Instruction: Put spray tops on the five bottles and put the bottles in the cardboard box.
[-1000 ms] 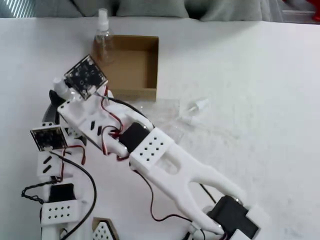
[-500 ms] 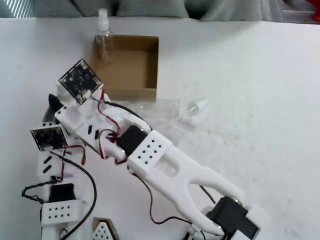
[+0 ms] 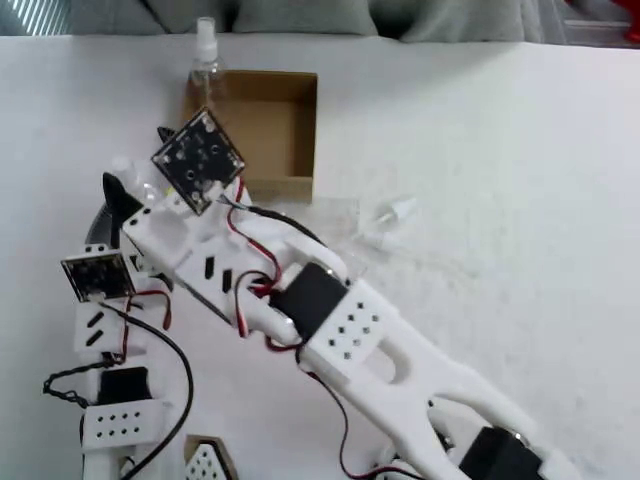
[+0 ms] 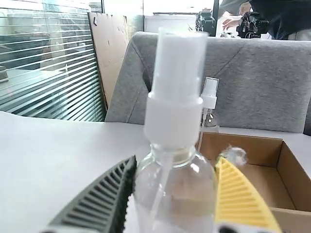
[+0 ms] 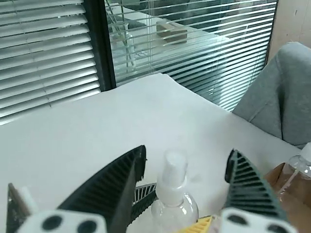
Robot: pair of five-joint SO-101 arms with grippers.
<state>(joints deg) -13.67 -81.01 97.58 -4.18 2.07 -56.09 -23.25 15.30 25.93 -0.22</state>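
High view: a white counter (image 3: 520, 130) carries both arms, which crowd its near left part, the right arm reaching across towards the left one.
Room: a grey sofa back (image 4: 257, 82) runs along the far edge of the counter. Window blinds (image 5: 48, 48) hang beyond, and a wooden board (image 4: 109, 53) leans upright beside them.
Cardboard box: the cardboard box (image 3: 270, 187) sits open-topped on the far left part of the counter, brown inside.
Left hand: the left hand (image 4: 175, 167) pinches a clear bottle (image 4: 172, 194), with one dark finger and one yellow finger pressed on opposite sides of its shoulder.
Held bottle: it stands upright, short of the box, with a white spray top (image 4: 177, 97) on its neck.
Right hand: the right hand (image 5: 187, 153) is spread wide, its two dark fingers flanking that spray top without touching it.
Second bottle: another capped bottle (image 3: 205, 65) stands upright at the box's far left corner. I cannot tell whether it is inside or just outside.
Loose spray top: a loose spray top (image 3: 395, 213) lies on the counter to the right of the box, near clear bottles lying on their sides.
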